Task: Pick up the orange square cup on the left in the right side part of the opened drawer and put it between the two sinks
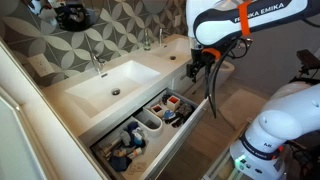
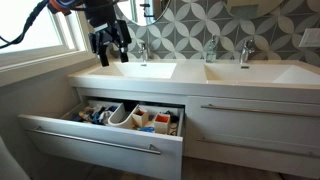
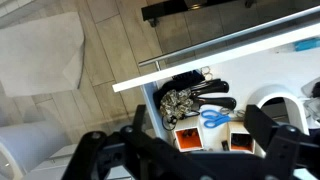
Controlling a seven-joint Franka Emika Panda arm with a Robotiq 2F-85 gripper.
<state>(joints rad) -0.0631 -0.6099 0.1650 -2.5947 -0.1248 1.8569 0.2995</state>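
Note:
The opened drawer (image 2: 90, 141) (image 1: 187, 134) (image 3: 215, 61) is pulled out under one of the two sinks (image 2: 140, 70) (image 1: 108, 85); the second sink (image 2: 247, 72) (image 1: 180, 50) lies beside it. In the wrist view two orange square cups stand side by side: one (image 3: 240, 141) nearer a white oval tub (image 3: 272, 100), one (image 3: 188, 138) nearer the drawer's end. Blue scissors (image 3: 208, 117) lie just behind them. My gripper (image 3: 200, 128) (image 1: 200, 68) (image 2: 108, 47) is open and empty. It hangs well above the cups, with a finger to either side of the pair.
A black brush and a patterned bundle (image 3: 178, 100) fill the drawer's end. Chrome taps (image 2: 140, 50) (image 2: 244, 52) stand behind the basins, with a flat strip of counter (image 2: 192, 72) between them. A closed drawer (image 2: 250, 122) sits beside the open one. A pale mat (image 3: 40, 55) lies on the floor.

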